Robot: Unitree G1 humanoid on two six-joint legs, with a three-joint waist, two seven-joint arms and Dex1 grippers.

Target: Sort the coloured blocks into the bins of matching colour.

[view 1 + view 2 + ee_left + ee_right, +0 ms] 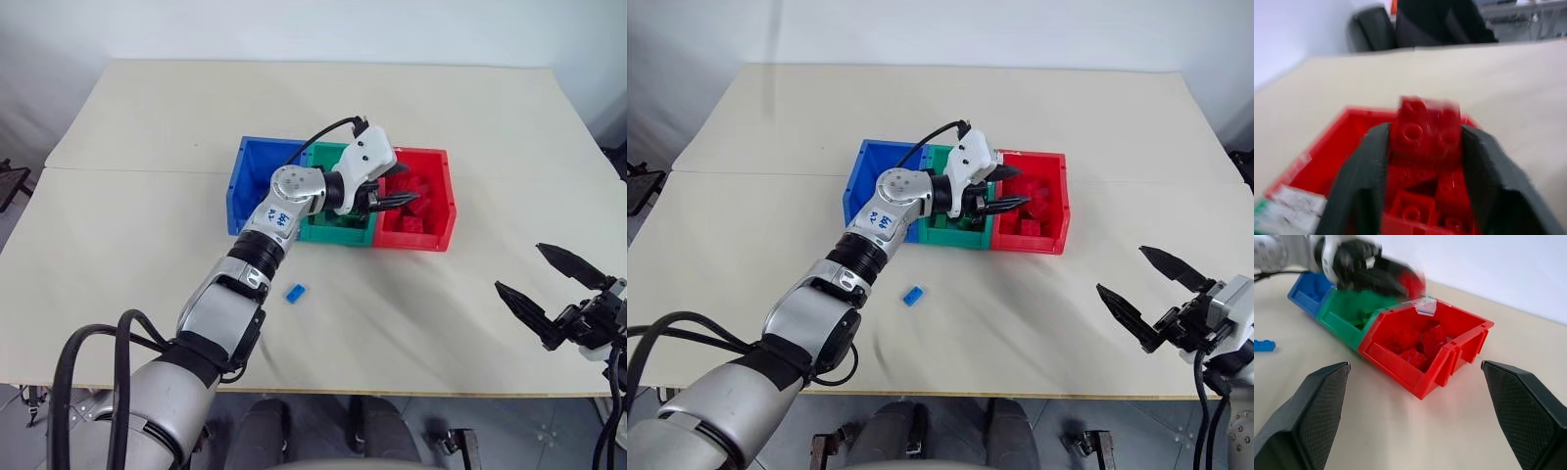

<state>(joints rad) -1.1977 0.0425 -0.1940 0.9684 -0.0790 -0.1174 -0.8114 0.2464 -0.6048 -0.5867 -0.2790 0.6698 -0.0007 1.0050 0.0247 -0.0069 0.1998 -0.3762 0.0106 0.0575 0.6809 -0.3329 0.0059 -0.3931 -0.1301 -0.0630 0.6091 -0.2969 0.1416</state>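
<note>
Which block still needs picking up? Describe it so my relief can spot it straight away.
Start at the row of three bins in the middle of the table. Come toward the robot from the blue bin, alongside the left arm, to a small blue block lying alone on the tabletop. It is the one block outside the bins.

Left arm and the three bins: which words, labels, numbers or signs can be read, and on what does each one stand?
Blue marks on the left arm's silver wrist housing: too small to read.
Pale sticker on the red bin's rim: blurred, no text legible.
Nothing else carries writing.
</note>
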